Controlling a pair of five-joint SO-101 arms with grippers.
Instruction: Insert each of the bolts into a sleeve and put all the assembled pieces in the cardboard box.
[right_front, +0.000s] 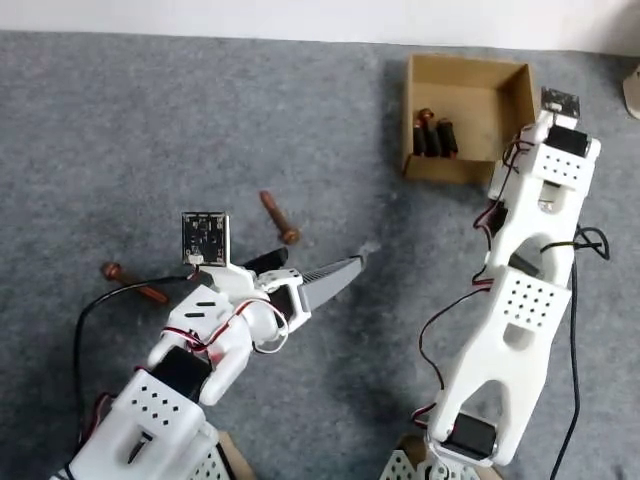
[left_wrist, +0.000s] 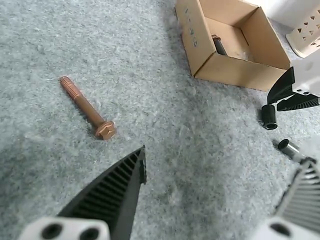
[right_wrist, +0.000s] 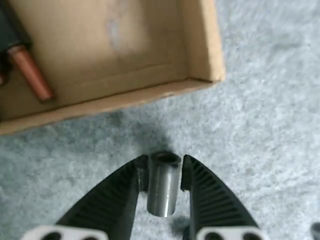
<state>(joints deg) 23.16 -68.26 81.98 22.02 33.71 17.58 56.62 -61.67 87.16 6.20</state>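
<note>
My right gripper is closing on a dark metal sleeve just outside the cardboard box; the left wrist view shows that gripper and sleeve close to the box wall. A second sleeve lies on the carpet nearby. One copper bolt lies ahead of my open left gripper; from above, that bolt sits beyond the left gripper. Another bolt lies to the left. Assembled pieces lie in the box.
Grey carpet covers the table. The right arm stretches along the right side up to the box. A white perforated object stands beyond the box. Open carpet lies between the two arms.
</note>
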